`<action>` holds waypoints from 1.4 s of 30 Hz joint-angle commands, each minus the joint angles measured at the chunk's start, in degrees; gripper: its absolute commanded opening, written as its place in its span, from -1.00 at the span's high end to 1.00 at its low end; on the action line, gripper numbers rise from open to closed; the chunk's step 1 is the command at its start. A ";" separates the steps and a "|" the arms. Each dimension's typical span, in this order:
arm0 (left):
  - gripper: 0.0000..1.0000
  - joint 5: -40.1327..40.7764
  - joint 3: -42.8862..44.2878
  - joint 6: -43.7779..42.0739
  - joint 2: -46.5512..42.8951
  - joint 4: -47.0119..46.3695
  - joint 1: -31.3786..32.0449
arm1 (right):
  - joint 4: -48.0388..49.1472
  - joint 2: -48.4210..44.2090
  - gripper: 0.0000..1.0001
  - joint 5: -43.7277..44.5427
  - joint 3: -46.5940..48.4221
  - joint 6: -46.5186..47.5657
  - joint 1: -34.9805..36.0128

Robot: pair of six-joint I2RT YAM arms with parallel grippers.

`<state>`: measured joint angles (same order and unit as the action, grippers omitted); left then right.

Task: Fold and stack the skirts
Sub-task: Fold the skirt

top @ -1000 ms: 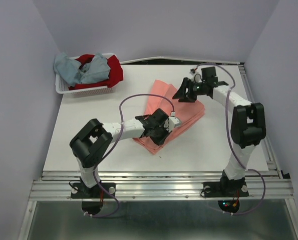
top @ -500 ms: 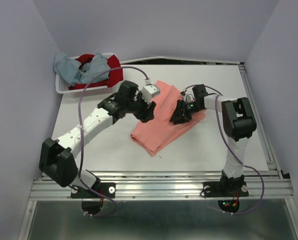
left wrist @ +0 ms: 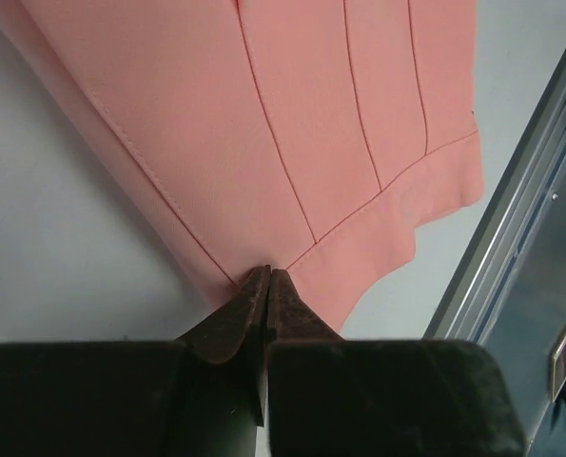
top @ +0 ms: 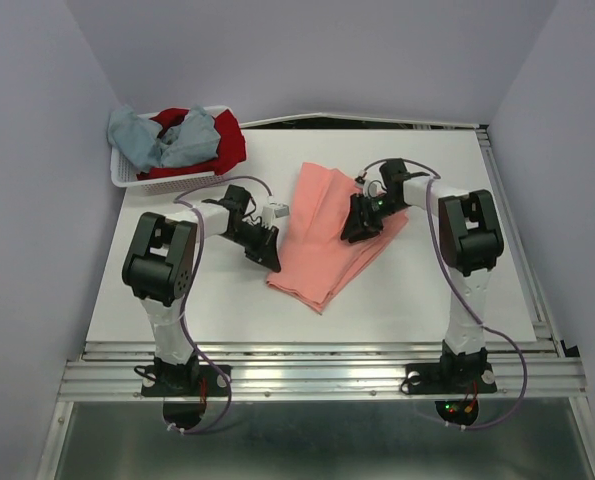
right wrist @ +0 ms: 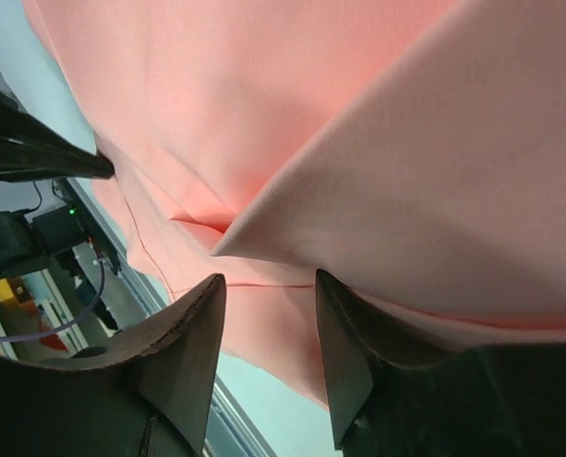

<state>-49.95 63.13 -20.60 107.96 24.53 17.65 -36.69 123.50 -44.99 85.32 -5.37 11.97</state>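
1. At the 10 o'clock corner of the pale, smooth table (top: pixel 177 295): white plastic mesh basket (top: pixel 127 181), heaped with a crumpled dusty blue-grey skirt (top: pixel 142 140) and a dark red skirt (top: pixel 230 140), both spilling over the rim.
2. Just 9 o'clock of the table's centre: left gripper (top: pixel 272 262), dark tapered fingers (left wrist: pixel 230 324) pressed together, tips touching the stitched edge of the salmon-pink skirt (top: pixel 327 250). Cannot tell whether any cloth is caught between them.
3. Mid-table: the salmon-pink skirt, smooth matte cloth with straight pleat seams and a sewn hem band, lying flat in folded layers, long axis from 12 toward 6 o'clock.
4. At that skirt's 2 o'clock: right gripper (top: pixel 355 228), thick black fingers (right wrist: pixel 178 357) spread apart, low over a raised fold of pink cloth.
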 commanded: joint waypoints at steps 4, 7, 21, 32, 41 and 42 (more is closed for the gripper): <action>0.97 8.81 -0.29 4.51 3.39 -2.73 -1.21 | -1.89 5.87 -0.01 18.62 7.13 9.93 -0.54; 0.95 9.70 -0.90 4.26 0.60 -3.35 -1.21 | -3.65 7.71 -0.03 20.03 10.91 12.13 -0.54; -0.66 36.93 -18.30 -24.80 -42.20 -11.87 16.88 | -11.48 -1.84 -0.40 8.26 22.26 17.50 3.23; -0.79 63.38 -31.93 -30.82 -37.05 -40.68 39.56 | -4.01 -8.28 -0.36 0.88 9.09 8.54 8.77; -0.79 66.92 -34.13 -32.74 -25.62 -51.51 45.89 | 3.37 -1.44 -0.24 0.87 1.52 7.39 10.53; -0.79 67.18 -34.04 -33.10 -24.56 -51.78 46.16 | 3.64 -0.73 -0.22 1.39 1.17 7.56 10.53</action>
<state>14.20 29.89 -51.88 81.23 -20.58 62.76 -36.86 120.18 -43.53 87.88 2.52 21.93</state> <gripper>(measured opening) 0.894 0.622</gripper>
